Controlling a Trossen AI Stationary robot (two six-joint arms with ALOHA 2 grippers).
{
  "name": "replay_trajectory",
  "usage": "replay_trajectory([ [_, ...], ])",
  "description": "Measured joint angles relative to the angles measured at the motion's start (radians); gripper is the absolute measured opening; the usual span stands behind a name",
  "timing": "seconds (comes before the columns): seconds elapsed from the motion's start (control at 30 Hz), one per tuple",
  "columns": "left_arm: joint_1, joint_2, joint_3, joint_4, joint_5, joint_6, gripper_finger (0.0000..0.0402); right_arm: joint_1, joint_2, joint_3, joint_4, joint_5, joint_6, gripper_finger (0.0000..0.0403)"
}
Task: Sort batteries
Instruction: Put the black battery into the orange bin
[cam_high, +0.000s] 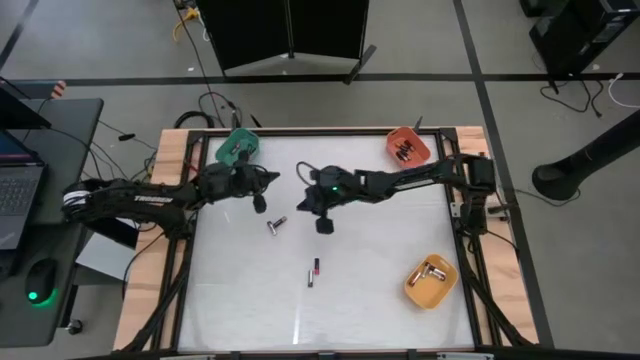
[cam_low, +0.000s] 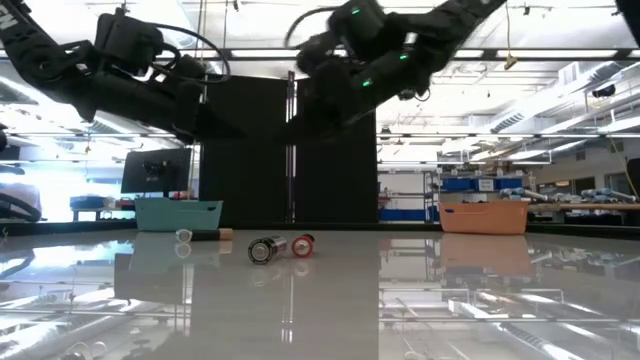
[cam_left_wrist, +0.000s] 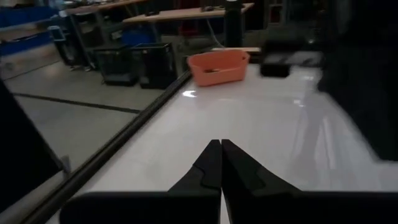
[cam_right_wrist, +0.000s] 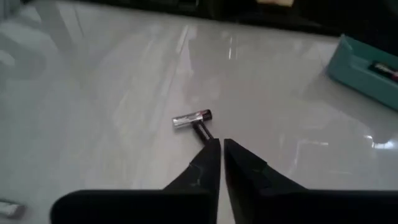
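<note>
In the overhead view, your nearest loose battery (cam_high: 276, 224) lies on the white table (cam_high: 380, 290) between the two grippers: at about 6 o'clock from the left gripper (cam_high: 260, 203), and at about 8 o'clock from the right gripper (cam_high: 324, 226). Both grippers are clenched on nothing. The right looks slightly nearer. Its long axis runs roughly from 2 to 8 o'clock, so you'd want the fingers across that line. Another battery (cam_high: 314, 272) lies well apart, at about 6 o'clock from the right gripper.
</note>
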Motion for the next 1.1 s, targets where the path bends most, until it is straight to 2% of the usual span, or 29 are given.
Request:
replay_trajectory([
  [0.13, -0.034, 0.000, -0.002, 0.006, -0.019, 0.002, 0.0006, 0.011, 0.096, 0.091, -0.036, -0.003, -0.030, 0.0070],
  [0.3, -0.053, 0.000, -0.001, 0.044, -0.039, 0.031, 0.0006, 0.012, 0.202, 0.169, -0.045, -0.077, -0.058, 0.0121],
  [0.43, -0.053, 0.000, -0.001, 0.045, -0.043, 0.032, 0.0006, 0.014, 0.281, 0.224, -0.051, -0.094, -0.094, 0.0158],
  [0.73, -0.053, 0.000, -0.001, 0.044, -0.053, 0.035, 0.0006, 0.008, 0.436, 0.371, -0.064, -0.100, -0.115, 0.0219],
  [0.9, -0.053, 0.000, -0.001, 0.043, -0.057, 0.034, 0.0006, -0.002, 0.472, 0.402, -0.098, -0.108, -0.115, 0.0214],
  [1.0, -0.054, 0.000, -0.001, 0.038, -0.059, 0.031, 0.0007, -0.002, 0.471, 0.403, -0.117, -0.107, -0.115, 0.0180],
  [1.1, -0.057, 0.000, -0.001, 0.038, -0.059, 0.030, 0.0008, -0.001, 0.470, 0.403, -0.132, -0.109, -0.114, 0.0124],
])
